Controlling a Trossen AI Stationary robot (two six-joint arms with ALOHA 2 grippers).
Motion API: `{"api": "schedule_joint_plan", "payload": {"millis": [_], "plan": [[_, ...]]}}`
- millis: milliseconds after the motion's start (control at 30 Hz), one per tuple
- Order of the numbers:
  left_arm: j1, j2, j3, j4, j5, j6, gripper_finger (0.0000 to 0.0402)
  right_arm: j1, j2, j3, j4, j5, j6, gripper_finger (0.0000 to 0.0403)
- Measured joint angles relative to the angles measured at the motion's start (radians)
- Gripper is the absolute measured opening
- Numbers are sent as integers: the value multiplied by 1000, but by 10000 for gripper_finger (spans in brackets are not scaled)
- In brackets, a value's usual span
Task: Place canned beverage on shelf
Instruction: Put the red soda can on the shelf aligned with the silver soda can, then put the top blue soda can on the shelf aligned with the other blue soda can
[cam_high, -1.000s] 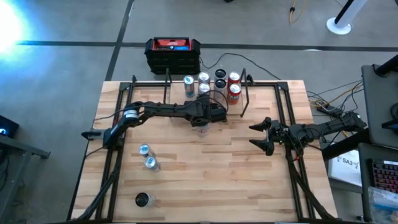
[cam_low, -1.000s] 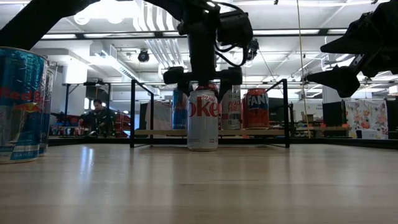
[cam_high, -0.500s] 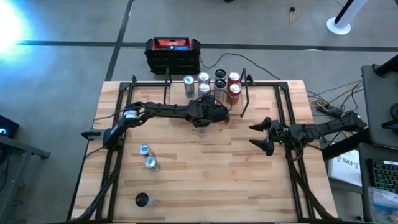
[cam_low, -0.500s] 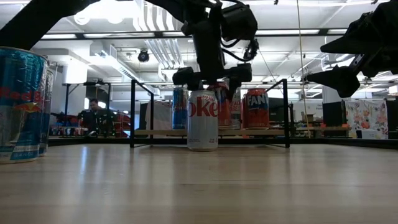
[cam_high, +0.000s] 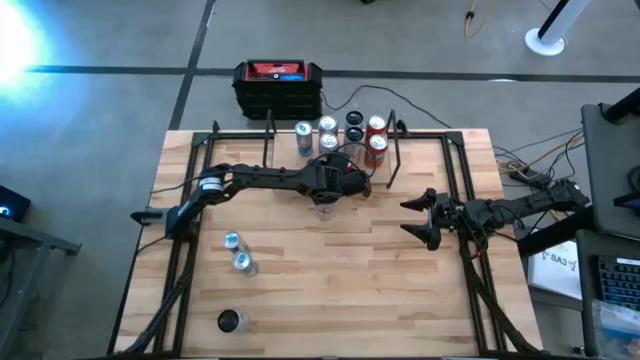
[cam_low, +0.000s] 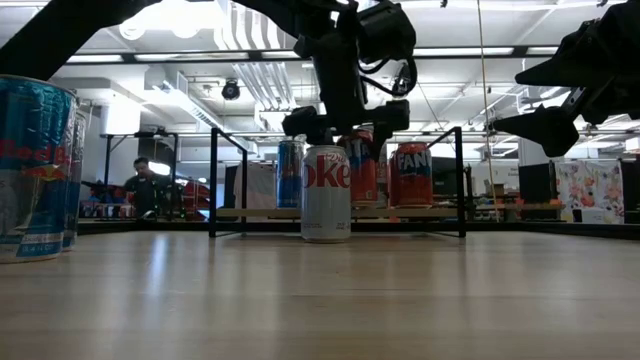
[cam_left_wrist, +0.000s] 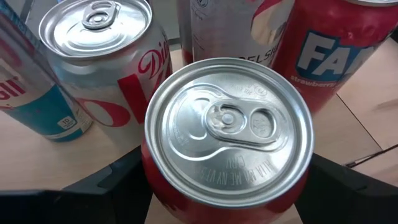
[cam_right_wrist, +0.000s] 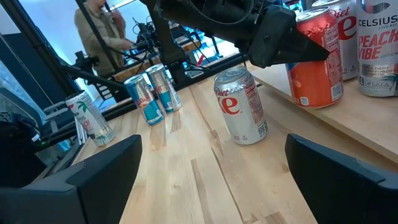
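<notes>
Left pincer (cam_low: 345, 122) | clamps red can (cam_left_wrist: 227, 140) | above shelf (cam_low: 337, 212)

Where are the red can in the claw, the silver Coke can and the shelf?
red can (cam_left_wrist: 227, 134), left wrist view, its lid.
Coke can (cam_low: 326, 193), low view, its side.
shelf (cam_low: 430, 212), low view, its wood board.

This is a robotics lab or workshop. A wood-topped bench (cam_high: 330, 270) stands on a grey concrete floor (cam_high: 100, 110) marked with dark lines, cables trailing off its right side. Beyond it, fluorescent strips and exposed ducts (cam_low: 250, 70) run across the ceiling, and a person (cam_low: 140, 190) stands among cluttered equipment racks far left.
</notes>
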Motion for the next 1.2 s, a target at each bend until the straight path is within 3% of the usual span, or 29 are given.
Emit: {"api": "schedule_joint_plan", "payload": {"millis": [500,800,1200], "plan": [[-9,-1,0,3,-9,-15,393,0,0,0,0,0,0,380],[-16,-22,0,-13,-6,-18,398,0,0,0,0,0,0,380],[-32,-69,0,-206,72,-110,400,0,0,0,0,0,0,380]]}}
